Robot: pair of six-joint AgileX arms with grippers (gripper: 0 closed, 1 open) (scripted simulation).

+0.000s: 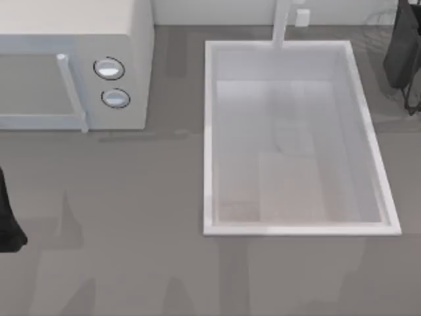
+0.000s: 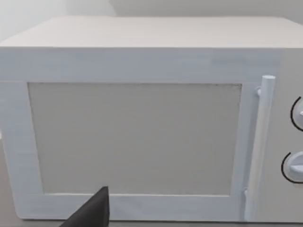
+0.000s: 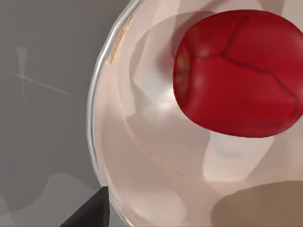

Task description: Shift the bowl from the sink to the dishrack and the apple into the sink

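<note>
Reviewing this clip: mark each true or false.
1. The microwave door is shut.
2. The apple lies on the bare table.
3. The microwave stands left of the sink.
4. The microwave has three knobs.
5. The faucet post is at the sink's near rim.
1. True: the microwave has its door shut, as the left wrist view shows.
2. False: the apple lies inside a pale glossy round dish.
3. True: it is left of the sink in the top view.
4. False: two knobs, one above the other.
5. False: the faucet post rises at the far rim.
</note>
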